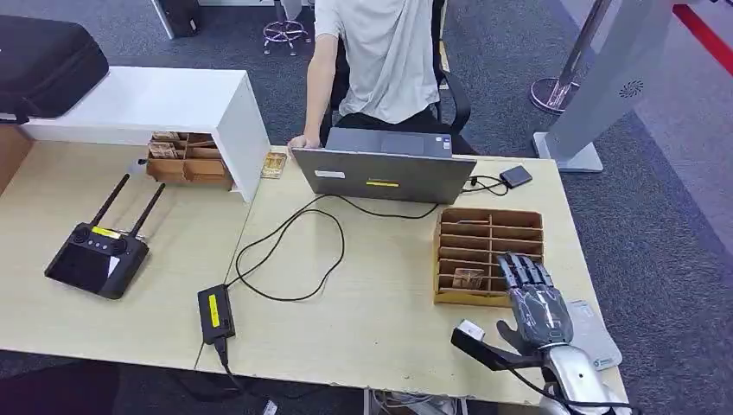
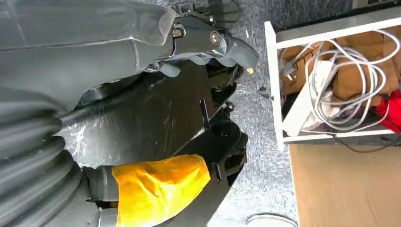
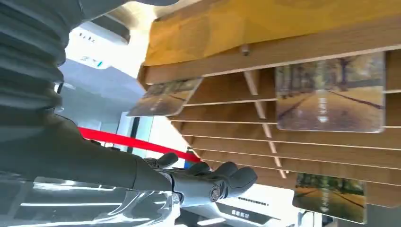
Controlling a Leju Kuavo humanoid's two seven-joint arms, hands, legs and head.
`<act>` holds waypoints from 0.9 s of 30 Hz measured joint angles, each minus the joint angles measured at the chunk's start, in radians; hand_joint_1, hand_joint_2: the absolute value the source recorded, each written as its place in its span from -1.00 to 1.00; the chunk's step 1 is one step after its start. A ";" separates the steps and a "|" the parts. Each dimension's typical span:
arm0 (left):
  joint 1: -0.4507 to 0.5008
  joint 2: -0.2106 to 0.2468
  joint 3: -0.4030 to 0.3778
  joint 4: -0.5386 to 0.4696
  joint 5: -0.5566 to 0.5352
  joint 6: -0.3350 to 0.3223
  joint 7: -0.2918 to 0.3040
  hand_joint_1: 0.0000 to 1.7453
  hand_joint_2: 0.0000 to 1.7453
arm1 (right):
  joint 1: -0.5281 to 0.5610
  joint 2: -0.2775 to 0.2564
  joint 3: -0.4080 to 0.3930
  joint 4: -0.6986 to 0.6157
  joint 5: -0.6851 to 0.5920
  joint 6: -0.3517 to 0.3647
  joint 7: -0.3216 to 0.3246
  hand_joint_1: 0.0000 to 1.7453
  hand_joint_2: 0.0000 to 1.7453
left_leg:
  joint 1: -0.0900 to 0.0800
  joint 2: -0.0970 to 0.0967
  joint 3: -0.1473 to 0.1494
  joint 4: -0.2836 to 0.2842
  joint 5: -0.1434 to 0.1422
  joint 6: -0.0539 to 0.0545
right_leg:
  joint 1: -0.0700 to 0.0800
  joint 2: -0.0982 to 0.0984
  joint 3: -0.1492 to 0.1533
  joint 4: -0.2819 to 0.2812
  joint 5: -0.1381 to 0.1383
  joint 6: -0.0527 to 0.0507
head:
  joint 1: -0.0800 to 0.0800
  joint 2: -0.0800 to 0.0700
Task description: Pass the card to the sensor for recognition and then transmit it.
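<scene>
A pale wooden worktop point(image 1: 363, 294) carries a laptop point(image 1: 385, 169) and a brown slotted card rack point(image 1: 484, 233). The right hand point(image 1: 536, 298) hovers at the rack's near edge, fingers point(image 1: 519, 270) spread, holding nothing. A card point(image 1: 468, 278) stands in a near slot. The left hand point(image 2: 203, 38) hangs beside the robot's body, open and holding nothing.

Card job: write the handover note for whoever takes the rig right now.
Right hand: open, holds nothing, fingers spread over the near right corner of the wooden card rack.
Left hand: hangs beside the robot's body, open, holding nothing.
Cards: one card lies in a near slot of the rack, just left of the right hand; the right wrist view shows more cards in the slots.
Done: no card picked.
Left: grip a card, present it to the sensor, pass it on.
</scene>
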 joint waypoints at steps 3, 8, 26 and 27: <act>0.000 0.000 0.000 0.000 0.000 -0.002 0.000 -1.00 1.00 | -0.015 0.010 0.014 0.012 0.001 0.005 0.000 -1.00 1.00 | 0.000 0.000 0.000 0.000 0.000 0.000 | 0.000 0.000 0.000 0.000 0.000 0.000 | 0.000 0.000; 0.000 -0.001 0.000 0.000 0.000 -0.008 0.000 -1.00 1.00 | -0.027 0.021 0.027 0.025 0.000 0.008 0.000 -1.00 1.00 | 0.000 0.000 0.000 0.000 0.000 0.000 | 0.000 0.000 0.000 0.000 0.000 0.000 | 0.000 0.000; 0.000 -0.002 0.000 0.000 0.006 -0.011 0.000 -1.00 1.00 | -0.046 0.030 0.048 0.029 -0.008 0.009 0.000 1.00 1.00 | 0.000 0.000 0.001 0.000 0.000 0.000 | 0.000 0.000 0.000 0.000 0.000 0.000 | 0.000 0.000; 0.000 -0.002 0.000 0.000 0.006 -0.011 0.000 -1.00 1.00 | -0.046 0.030 0.048 0.030 -0.009 0.013 0.000 1.00 1.00 | 0.000 0.000 0.001 0.000 0.000 0.000 | 0.000 0.000 0.000 0.000 0.000 0.000 | 0.000 0.000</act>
